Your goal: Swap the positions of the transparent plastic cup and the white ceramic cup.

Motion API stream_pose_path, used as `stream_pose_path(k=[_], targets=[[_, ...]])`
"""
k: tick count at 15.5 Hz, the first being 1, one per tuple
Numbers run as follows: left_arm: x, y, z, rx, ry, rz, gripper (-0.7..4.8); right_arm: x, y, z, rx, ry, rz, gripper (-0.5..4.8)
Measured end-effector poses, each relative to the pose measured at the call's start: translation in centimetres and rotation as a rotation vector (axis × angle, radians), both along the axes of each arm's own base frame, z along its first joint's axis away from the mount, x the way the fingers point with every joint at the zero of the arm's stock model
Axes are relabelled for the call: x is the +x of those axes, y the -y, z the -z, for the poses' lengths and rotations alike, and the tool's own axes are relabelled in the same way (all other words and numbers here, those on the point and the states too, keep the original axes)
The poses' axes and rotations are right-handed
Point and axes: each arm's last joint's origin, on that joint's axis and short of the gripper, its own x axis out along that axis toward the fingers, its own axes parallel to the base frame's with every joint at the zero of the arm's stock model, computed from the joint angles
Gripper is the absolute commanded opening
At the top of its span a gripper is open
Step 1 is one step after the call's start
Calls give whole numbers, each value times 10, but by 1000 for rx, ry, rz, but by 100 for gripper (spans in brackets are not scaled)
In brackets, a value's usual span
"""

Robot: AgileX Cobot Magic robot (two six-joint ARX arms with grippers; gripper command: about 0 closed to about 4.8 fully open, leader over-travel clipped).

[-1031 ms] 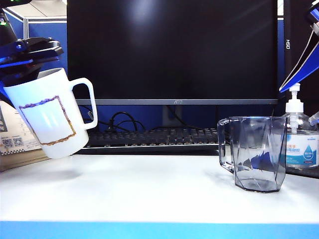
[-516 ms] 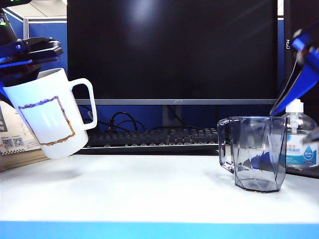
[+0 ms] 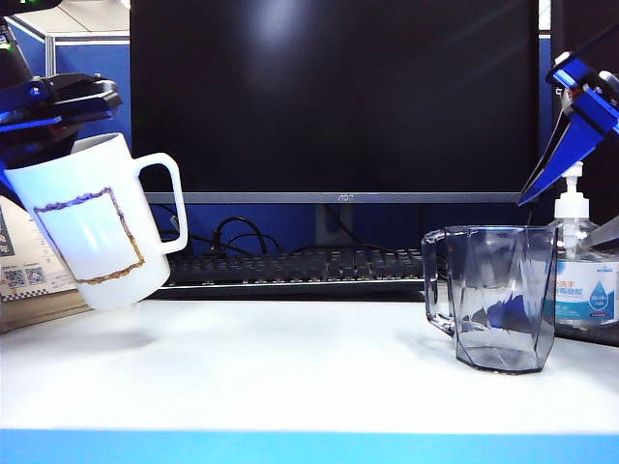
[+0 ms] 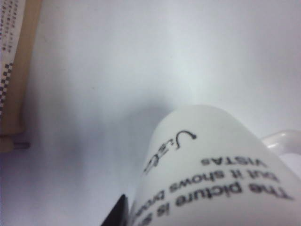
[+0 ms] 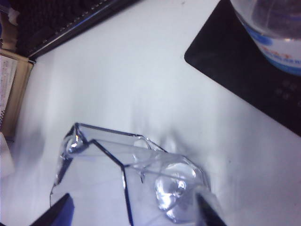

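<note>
The left claw [image 3: 44, 121] is clamped on the rim of the white mug [image 3: 97, 227], which hangs below it, tilted with its base swung toward the middle and lifted just clear of the table [image 3: 290, 367]; the loop handle sticks out on the side away from the claw. In the left wrist view the mug [image 4: 211, 169] fills the space right under the claw, its printed black lettering showing, with bare table beyond it and a tan box edge [image 4: 19, 70] off to one side. The right claw [image 3: 580, 126] hangs with its jaws spread wide, up above and slightly outboard of the clear cup [image 3: 491, 298], not touching it. The right wrist view shows that cup [image 5: 136, 179] directly beneath the claw, standing upright on the table between the two dark fingertips [image 5: 61, 212], apart from both. Beyond the right claw, close behind the cup, stands a pump bottle [image 3: 580, 271] with a blue label on a dark mat [image 5: 244, 80]. A keyboard [image 3: 300, 266] and a dark monitor [image 3: 334, 97] sit farther back, between the two claws.
</note>
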Motion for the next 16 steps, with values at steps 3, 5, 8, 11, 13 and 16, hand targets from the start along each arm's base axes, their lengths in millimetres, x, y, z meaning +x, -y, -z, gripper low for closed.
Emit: stream_pose_path(k=[3,5,8,11,13,16], targets=[[0,0,0,0,0,0,-5,5,-3,10,4,-55,-20,328],[0,0,0,0,-1,0,-5,8,-12,18,2,-93,-65,322],[-1,0,1,6,-18,0,-5,11,-23,18,-2,-70,-105,220],[-1,0,1,6,-18,0,-5,12,-23,17,-19,-59,-82,166],[-1,0,1,6,-18,0,-5,13,-23,17,-26,-54,-73,166],[-1,0,1,7,-17,2,-5,17,-23,22,-30,-77,-72,166]])
